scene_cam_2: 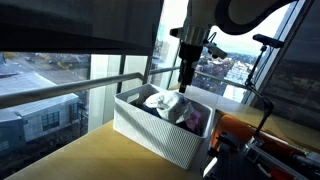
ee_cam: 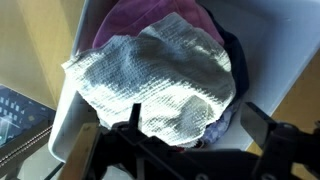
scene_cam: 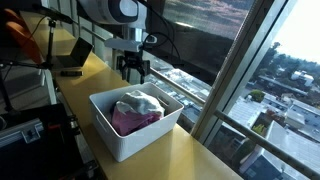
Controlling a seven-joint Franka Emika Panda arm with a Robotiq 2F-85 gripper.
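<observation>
Three cloths lay heaped in the white bin (scene_cam: pixel 118 140): pale towel (ee_cam: pixel 160 80) uppermost, draped over a purple cloth (ee_cam: pixel 150 20) and a dark cloth (ee_cam: pixel 228 55). Your gripper (scene_cam: pixel 133 70) hung just above the towel, jaws wide apart, gripping nothing, likely clear of the heap. Bin stood on the wooden counter (scene_cam: pixel 190 150).

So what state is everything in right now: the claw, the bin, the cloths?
Gripper: open, empty, hovering above the bin.
White bin: upright, holding cloths.
White towel: crumpled, lying on top.
Pink cloth: bunched, partly under the towel.
Dark cloth: mostly hidden beside the towel.
</observation>
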